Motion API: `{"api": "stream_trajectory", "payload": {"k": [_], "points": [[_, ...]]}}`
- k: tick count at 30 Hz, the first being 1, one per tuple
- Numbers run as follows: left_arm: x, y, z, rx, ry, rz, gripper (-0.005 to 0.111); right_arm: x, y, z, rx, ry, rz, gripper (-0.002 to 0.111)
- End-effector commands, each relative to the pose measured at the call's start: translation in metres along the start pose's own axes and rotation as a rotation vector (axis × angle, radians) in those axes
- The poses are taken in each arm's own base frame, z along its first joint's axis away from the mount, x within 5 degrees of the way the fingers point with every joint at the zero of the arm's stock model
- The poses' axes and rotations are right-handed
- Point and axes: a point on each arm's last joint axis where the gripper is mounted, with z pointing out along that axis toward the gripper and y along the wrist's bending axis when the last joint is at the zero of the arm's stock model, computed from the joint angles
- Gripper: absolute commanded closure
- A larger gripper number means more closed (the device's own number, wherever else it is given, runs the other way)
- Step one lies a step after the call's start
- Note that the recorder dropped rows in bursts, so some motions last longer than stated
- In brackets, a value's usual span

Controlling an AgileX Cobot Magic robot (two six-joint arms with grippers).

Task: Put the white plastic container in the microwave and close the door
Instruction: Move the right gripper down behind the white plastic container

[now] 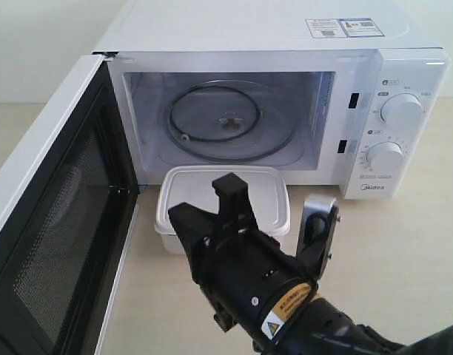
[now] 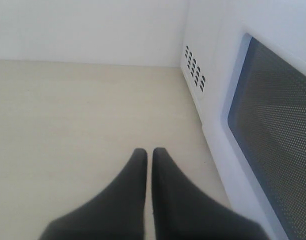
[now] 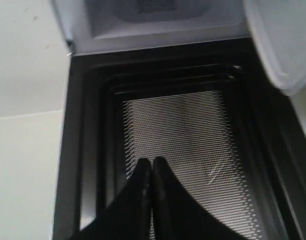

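White plastic container [image 1: 189, 188] sits on the surface [image 1: 404, 259] just in front of the open microwave [image 1: 286, 44], not yet inside. Both the right fingers [image 3: 143, 175] and the left fingers [image 2: 138, 167] are pressed together, empty. Going in closed like that, the right fingers could shove it left against the door [image 1: 64, 222].

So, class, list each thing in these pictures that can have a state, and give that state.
door: wide open.
microwave: cavity empty except for the glass turntable.
white plastic container: lid on, standing on the table in front of the microwave.
left gripper: shut, empty.
right gripper: shut, empty.
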Motion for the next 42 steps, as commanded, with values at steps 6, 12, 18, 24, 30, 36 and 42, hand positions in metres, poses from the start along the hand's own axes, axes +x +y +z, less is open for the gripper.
{"api": "stream_trajectory", "payload": {"k": [6, 12, 18, 24, 30, 36, 42], "points": [[0.001, 0.0, 0.0, -0.002, 0.002, -0.007, 0.102, -0.014, -0.013, -0.002, 0.018, -0.188, 0.156, 0.089], [0.001, 0.0, 0.0, -0.002, 0.002, -0.007, 0.102, -0.013, -0.027, -0.003, 0.171, -0.196, 0.202, 0.061], [0.001, 0.0, 0.0, -0.002, 0.002, -0.007, 0.102, -0.015, -0.033, -0.005, 0.232, -0.229, 0.222, 0.061], [0.001, 0.0, 0.0, -0.002, 0.002, -0.007, 0.102, -0.02, -0.034, -0.002, 0.272, -0.311, 0.166, 0.061], [0.001, 0.0, 0.0, -0.002, 0.002, -0.007, 0.102, -0.018, -0.033, 0.01, 0.317, -0.31, 0.149, 0.061], [0.001, 0.0, 0.0, -0.002, 0.002, -0.007, 0.102, -0.018, -0.037, 0.025, 0.308, -0.297, 0.135, 0.061], [0.001, 0.0, 0.0, -0.002, 0.002, -0.007, 0.102, -0.015, -0.048, 0.038, 0.309, -0.312, 0.168, 0.061]]}}
